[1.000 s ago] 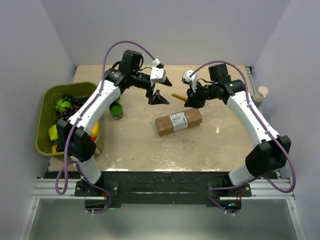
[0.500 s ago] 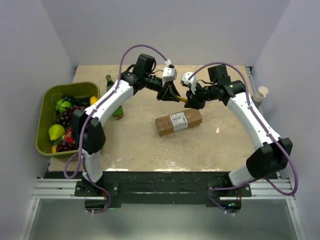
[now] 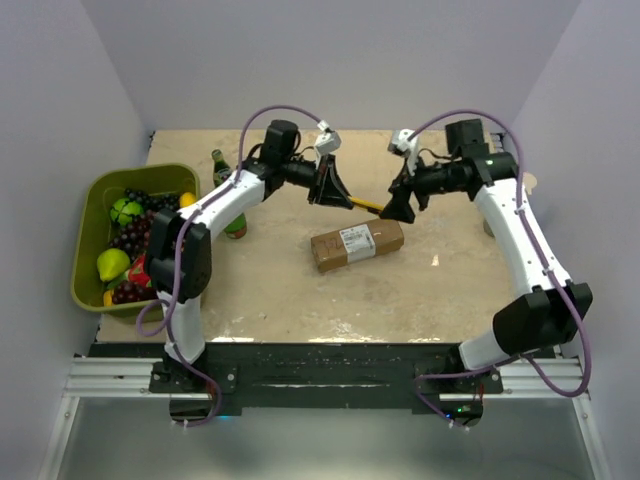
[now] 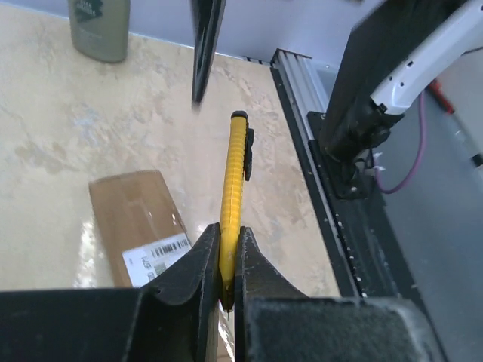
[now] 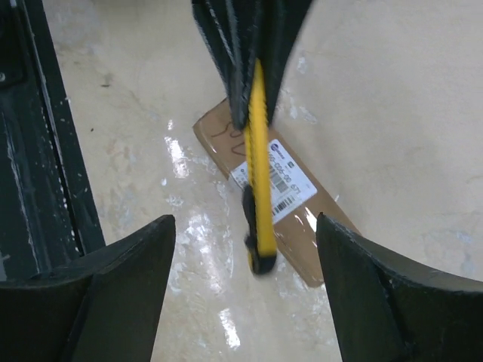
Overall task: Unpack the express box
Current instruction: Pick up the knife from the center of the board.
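Between lilac walls [image 3: 300, 60], beige tabletop [image 3: 280, 290] bears express box [image 3: 357, 244].

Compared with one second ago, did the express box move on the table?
No. The express box lies in the same spot and angle, judged against the green bin.

Pale lilac walls [image 3: 330, 60] enclose a beige, marbled tabletop [image 3: 280, 290].
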Available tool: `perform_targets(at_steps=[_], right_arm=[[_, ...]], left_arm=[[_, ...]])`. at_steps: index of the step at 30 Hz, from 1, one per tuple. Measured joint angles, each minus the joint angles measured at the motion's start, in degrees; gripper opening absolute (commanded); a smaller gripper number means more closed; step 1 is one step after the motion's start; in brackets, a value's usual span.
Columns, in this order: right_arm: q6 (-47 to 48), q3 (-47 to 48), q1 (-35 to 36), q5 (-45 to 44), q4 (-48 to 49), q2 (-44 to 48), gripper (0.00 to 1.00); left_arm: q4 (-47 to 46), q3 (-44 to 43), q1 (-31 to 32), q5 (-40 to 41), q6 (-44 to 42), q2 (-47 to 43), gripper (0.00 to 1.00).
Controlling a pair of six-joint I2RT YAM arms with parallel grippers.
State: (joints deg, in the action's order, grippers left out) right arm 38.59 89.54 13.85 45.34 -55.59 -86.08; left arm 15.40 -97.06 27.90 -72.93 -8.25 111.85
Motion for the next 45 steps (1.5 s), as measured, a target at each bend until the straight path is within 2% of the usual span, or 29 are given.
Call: perform_targets(at_steps=[4, 7, 10, 13, 27, 34, 45], right_arm=[[-0.1, 2.5, -8.2, 6.7, -4.0, 0.0, 0.78], [-0.4, 2.5, -10.0, 10.6, -6.1, -0.1, 0.76], [-1.8, 1.2, -9.4, 13.2, -5.9, -0.1, 0.76], [-2.7, -0.6, -9.1, 14.0, -5.6, -0.2, 0.75], [-12.3, -2.3, -8.1, 13.8, 4.9, -0.5, 0.68], [-18.1, -3.6, -4.7, 7.7, 9.5, -0.5, 0.62], [-21.5, -4.5, -4.3, 0.2, 11.0, 1.2, 0.61]], left_arm=[[-18.9, 10.1, -3.1, -2.5, 18.9, 0.0, 0.0], [-31.5, 13.5, -4.3, -3.9, 30.4, 0.0, 0.0], [-39.6, 14.0, -4.0, -5.2, 37.0, -0.1, 0.0], [-43.8, 14.3, -3.2, -6.1, 40.5, -0.7, 0.0], [-47.3, 14.8, -2.2, -7.0, 43.7, -2.3, 0.0], [-45.4, 14.8, -1.8, -5.9, 43.0, -2.3, 0.0], [-43.8, 14.8, -1.9, -2.5, 41.7, -2.3, 0.0]])
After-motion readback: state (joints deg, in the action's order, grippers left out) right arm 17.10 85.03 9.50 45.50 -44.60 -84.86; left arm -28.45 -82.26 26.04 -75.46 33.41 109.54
